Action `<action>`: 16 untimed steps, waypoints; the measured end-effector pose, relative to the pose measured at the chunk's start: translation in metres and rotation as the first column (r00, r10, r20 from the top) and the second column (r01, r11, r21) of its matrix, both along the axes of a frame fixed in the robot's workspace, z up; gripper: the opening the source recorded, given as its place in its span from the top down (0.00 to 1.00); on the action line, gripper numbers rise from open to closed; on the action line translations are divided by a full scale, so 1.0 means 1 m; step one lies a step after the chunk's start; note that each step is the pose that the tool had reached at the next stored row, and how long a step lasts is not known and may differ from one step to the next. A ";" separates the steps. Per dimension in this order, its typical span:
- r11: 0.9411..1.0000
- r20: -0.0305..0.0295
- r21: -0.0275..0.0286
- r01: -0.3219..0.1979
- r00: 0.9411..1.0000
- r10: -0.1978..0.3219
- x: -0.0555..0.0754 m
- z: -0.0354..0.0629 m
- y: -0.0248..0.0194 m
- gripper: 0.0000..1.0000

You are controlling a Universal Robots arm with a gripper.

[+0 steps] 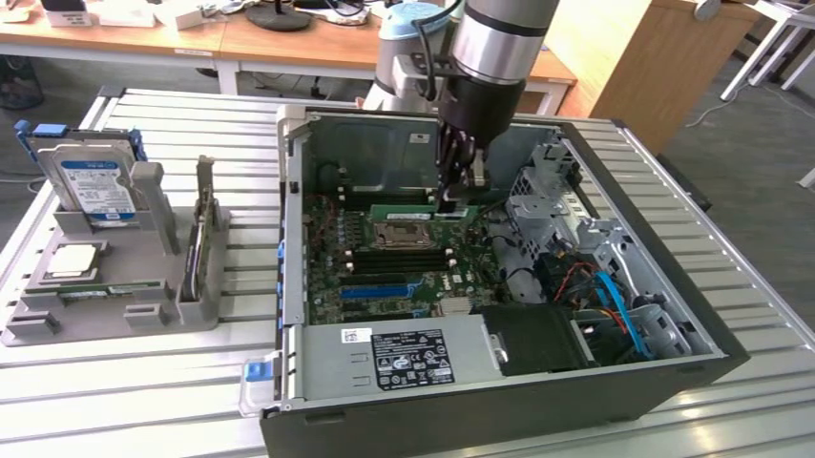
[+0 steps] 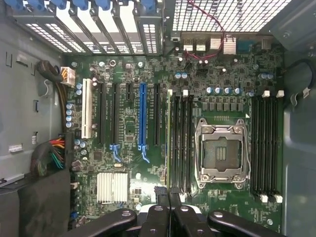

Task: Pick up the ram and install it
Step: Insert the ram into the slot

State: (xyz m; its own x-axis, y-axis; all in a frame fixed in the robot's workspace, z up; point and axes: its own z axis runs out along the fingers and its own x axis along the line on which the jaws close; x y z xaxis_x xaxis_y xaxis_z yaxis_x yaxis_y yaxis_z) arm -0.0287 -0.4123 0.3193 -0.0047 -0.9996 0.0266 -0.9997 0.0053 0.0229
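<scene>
An open computer case (image 1: 510, 420) lies on a slatted metal worktop (image 1: 128, 401). The landmark is the silver processor socket (image 1: 403, 235) in the middle of its green motherboard.

Nearest the camera in the exterior view, in front of the socket, is a labelled power supply (image 1: 395, 358). Just behind the socket, the ram (image 1: 405, 208) shows as a slim green stick lying level. One end of it is in the gripper (image 1: 456, 198), which hangs from the arm (image 1: 499, 38) reaching down into the case.

To the exterior view's left of the socket, outside the case, a grey holder (image 1: 140, 315) carries a square silver chip (image 1: 74, 260). Farther back it also holds an upright, blue-labelled hard drive (image 1: 95, 186). Wooden desks (image 1: 153, 38) stand well behind the socket.

The wrist view looks straight down and adds detail. The black fingers (image 2: 157, 217) are clenched on the ram (image 2: 169, 138), seen edge-on as a pale line over the black memory slots beside the socket (image 2: 221, 153). Whether it is seated in a slot cannot be told. Beyond those slots from the socket is a blue expansion slot (image 2: 142, 118).
</scene>
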 end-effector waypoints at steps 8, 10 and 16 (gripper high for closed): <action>1.000 0.000 0.000 0.000 1.000 0.000 0.000 -0.0095 0.0000 0.88; 1.000 0.001 0.000 0.000 1.000 0.000 0.000 -0.0119 0.0000 0.88; 1.000 0.002 0.000 0.000 1.000 0.000 0.000 -0.0189 0.0000 0.88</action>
State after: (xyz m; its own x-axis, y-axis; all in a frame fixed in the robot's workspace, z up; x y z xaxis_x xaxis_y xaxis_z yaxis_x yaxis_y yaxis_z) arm -0.0287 -0.4123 0.3004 -0.0047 -0.9996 0.0267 -0.9998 0.0053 0.0212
